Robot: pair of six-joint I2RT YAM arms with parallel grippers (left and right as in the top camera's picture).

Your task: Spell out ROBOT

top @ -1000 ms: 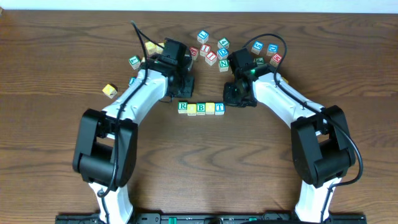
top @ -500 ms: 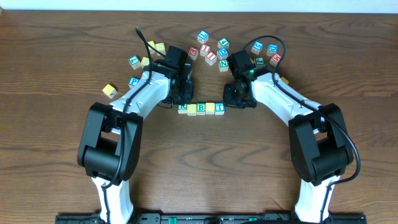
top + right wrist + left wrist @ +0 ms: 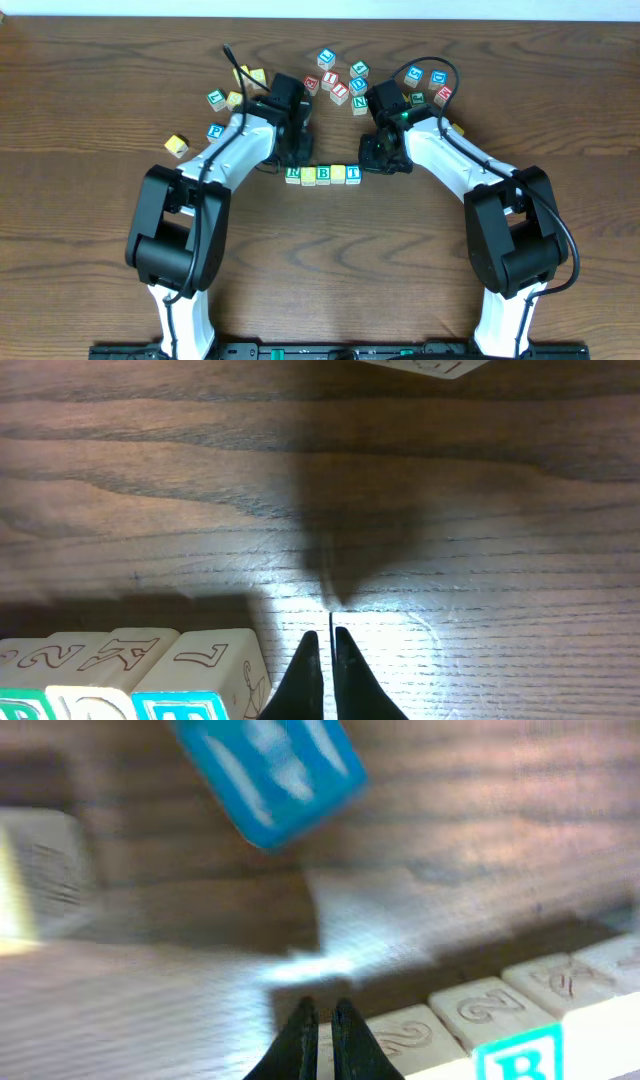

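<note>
A row of letter blocks (image 3: 322, 174) lies at mid-table, with R at its left end, B in the middle and T at its right end. My left gripper (image 3: 293, 156) is shut and empty, just behind the row's left end. In the left wrist view its fingertips (image 3: 320, 1010) sit over a cream block top (image 3: 400, 1035), left of the B block (image 3: 520, 1060). My right gripper (image 3: 381, 160) is shut and empty, just right of the T block. The right wrist view shows its tips (image 3: 322, 635) beside that block (image 3: 215, 660).
Loose letter blocks lie behind the row in a cluster (image 3: 340, 82), with more at the back right (image 3: 428, 78) and back left (image 3: 216, 99). A yellow block (image 3: 177, 146) sits alone at the left. A blue block (image 3: 270, 770) shows ahead in the left wrist view.
My left gripper has moved down to the row's left end, and is still moving. The right arm has not moved.
</note>
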